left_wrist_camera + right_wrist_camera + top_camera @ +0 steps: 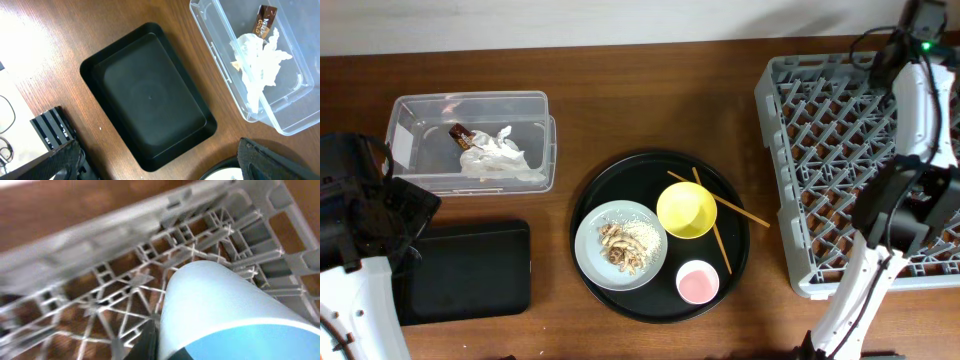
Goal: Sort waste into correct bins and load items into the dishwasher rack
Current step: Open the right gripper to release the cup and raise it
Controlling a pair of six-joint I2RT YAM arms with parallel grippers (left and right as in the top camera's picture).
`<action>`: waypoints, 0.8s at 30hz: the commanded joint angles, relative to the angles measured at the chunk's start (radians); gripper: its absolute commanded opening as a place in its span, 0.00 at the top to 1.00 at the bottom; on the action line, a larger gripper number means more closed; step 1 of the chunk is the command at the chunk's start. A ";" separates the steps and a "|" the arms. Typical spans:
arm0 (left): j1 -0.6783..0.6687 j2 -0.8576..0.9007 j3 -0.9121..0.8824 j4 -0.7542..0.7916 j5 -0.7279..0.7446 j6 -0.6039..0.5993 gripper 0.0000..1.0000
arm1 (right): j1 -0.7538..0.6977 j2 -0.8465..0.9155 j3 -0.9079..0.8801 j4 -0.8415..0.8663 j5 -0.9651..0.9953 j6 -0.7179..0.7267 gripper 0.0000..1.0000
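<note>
In clear tub (pixel 425 130), crumpled paper (pixel 500 158), on grey plate (pixel 592 238), food scraps (pixel 623 246)

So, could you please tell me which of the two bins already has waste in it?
The clear plastic tub, holding the crumpled white paper and brown wrapper; the shallow black rectangular tray beside it holds nothing.
</note>
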State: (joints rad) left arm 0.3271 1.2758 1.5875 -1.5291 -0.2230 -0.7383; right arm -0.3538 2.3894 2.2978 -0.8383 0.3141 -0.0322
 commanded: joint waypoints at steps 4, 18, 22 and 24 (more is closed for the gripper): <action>0.005 -0.012 -0.002 -0.001 -0.001 -0.009 0.01 | -0.006 -0.142 0.008 -0.043 -0.232 0.049 0.96; 0.005 -0.012 -0.002 -0.001 -0.001 -0.009 0.01 | -0.253 -0.067 -0.042 -0.134 -1.404 -0.113 0.96; 0.005 -0.012 -0.002 -0.001 -0.001 -0.009 0.01 | -0.320 -0.002 -0.069 -0.077 -1.540 -0.122 0.96; 0.005 -0.012 -0.002 -0.001 -0.001 -0.009 0.01 | -0.349 0.033 -0.070 -0.038 -1.646 -0.121 0.96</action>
State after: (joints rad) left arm 0.3271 1.2758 1.5875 -1.5288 -0.2230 -0.7383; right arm -0.6640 2.3604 2.2417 -0.9092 -1.1015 -0.1341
